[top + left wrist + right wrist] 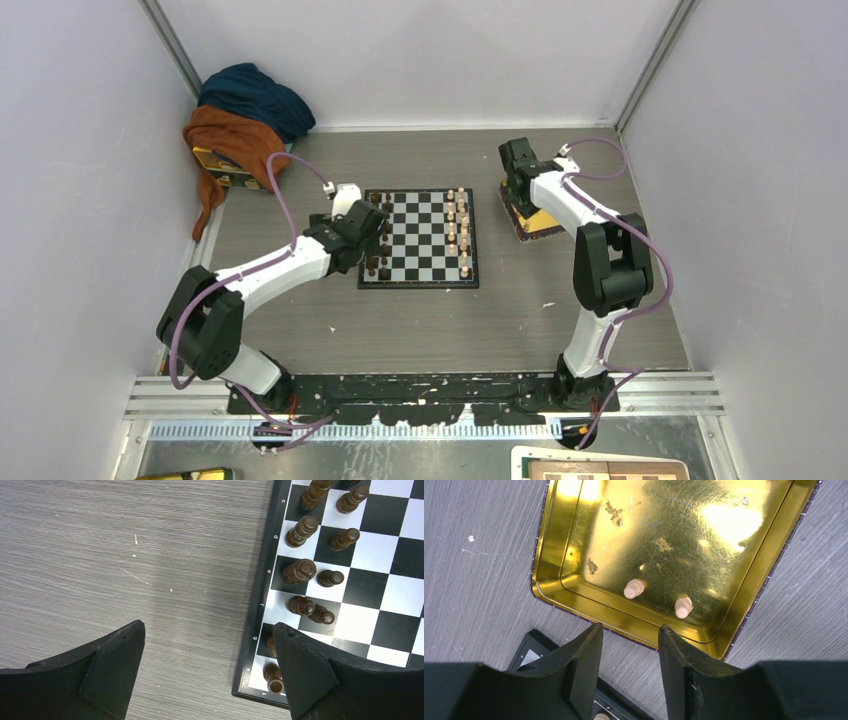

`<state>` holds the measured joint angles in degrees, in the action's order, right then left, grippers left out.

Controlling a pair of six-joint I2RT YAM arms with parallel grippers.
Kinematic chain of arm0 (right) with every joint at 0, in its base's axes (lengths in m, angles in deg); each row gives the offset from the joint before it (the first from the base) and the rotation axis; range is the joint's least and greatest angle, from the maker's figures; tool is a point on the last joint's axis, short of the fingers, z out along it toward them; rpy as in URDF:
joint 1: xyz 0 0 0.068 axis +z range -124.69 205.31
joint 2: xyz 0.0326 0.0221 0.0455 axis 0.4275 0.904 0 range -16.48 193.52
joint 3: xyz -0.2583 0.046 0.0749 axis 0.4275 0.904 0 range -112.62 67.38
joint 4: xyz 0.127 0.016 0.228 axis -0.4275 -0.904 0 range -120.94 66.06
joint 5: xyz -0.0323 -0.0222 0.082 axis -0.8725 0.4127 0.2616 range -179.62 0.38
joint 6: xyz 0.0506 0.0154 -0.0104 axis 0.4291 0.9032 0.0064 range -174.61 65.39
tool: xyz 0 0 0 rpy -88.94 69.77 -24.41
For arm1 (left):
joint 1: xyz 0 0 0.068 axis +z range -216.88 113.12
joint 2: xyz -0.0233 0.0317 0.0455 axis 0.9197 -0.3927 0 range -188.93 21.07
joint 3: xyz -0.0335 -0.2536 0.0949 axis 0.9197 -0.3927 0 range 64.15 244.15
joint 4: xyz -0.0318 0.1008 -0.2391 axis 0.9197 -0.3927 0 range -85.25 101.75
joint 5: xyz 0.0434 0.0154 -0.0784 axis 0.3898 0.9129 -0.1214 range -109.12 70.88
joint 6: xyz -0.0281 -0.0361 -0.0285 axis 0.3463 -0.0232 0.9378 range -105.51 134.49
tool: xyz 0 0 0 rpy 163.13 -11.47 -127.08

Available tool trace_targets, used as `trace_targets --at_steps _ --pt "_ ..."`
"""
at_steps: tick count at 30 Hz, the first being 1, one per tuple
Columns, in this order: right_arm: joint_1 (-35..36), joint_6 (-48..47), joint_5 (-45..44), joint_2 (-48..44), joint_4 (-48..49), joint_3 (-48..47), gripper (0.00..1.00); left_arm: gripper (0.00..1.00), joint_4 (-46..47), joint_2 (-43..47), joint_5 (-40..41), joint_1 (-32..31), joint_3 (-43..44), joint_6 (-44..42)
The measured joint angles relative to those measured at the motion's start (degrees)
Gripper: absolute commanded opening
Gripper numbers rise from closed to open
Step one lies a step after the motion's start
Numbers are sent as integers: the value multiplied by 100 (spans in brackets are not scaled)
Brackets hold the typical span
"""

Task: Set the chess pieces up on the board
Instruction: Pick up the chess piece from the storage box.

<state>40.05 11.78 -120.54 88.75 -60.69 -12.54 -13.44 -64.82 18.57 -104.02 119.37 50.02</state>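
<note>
Fingers [105, 680] of the left gripper [209, 630] stand spread wide with nothing between them. One hangs over the bare grey surface [125, 545], the other over the left edge of the board [395, 595]. Dark brown pieces [300, 572] stand in two files along that left side.

The right gripper [630, 630] has its fingers parted by a narrower gap and holds nothing. It hovers above one rim of the yellow tray [554, 555], which sits on the surface to the right of the board, apart from it. Two light-tan chess pieces [634, 588] stand upright on the tray floor, near each other but not touching, close to that rim. From the top view, more light-tan chess pieces stand in two files along the board's right side, with the middle checks bare.
</note>
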Motion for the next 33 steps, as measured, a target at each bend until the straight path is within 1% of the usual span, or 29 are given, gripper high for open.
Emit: trace_targets --at_steps 11,33 --pt "-149 13 142 173 125 24 48 100 9 -31 -2 0 0 -4" --pt "-442 -28 581 658 365 -20 45 100 7 -498 -2 0 79 46"
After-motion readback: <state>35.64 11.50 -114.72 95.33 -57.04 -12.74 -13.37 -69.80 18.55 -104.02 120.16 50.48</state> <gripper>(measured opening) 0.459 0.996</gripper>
